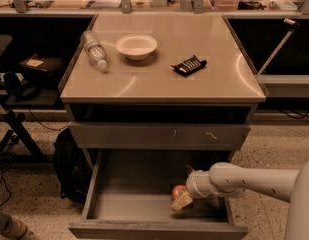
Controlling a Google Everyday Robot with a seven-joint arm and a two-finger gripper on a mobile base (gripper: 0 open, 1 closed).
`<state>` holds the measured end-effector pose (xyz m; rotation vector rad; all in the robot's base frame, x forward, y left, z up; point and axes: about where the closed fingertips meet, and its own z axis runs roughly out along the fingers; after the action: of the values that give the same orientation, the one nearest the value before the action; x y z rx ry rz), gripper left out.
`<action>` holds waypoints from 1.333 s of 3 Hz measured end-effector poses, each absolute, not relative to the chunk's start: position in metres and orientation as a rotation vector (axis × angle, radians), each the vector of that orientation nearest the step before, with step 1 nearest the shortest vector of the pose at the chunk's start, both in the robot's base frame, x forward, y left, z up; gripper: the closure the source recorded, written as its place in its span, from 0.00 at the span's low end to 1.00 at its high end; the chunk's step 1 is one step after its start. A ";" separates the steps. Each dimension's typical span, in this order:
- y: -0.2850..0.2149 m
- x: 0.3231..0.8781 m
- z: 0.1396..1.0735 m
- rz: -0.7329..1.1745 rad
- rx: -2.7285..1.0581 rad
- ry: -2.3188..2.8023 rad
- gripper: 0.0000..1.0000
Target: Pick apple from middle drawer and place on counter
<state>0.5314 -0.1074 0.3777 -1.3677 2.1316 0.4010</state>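
The apple, small and red, lies on the grey floor of the pulled-out middle drawer, right of centre. My gripper reaches in from the right on a pale arm and sits low in the drawer, against the apple's front right side and partly covering it. Above the drawer, the glossy beige counter tops the cabinet.
On the counter stand a white bowl, a plastic bottle lying on its side and a small black object. A shut grey drawer front with pale scratches overhangs the open drawer. A dark backpack leans on the floor at the left.
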 end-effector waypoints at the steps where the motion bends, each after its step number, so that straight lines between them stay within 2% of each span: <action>1: -0.103 0.529 0.374 0.406 -1.371 2.132 0.00; 2: -0.100 0.520 0.361 0.449 -1.357 2.141 0.00; 3: -0.100 0.520 0.361 0.451 -1.357 2.142 0.19; 4: -0.100 0.520 0.361 0.451 -1.357 2.142 0.42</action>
<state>0.5195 -0.1004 0.3606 -1.3569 2.1422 0.4508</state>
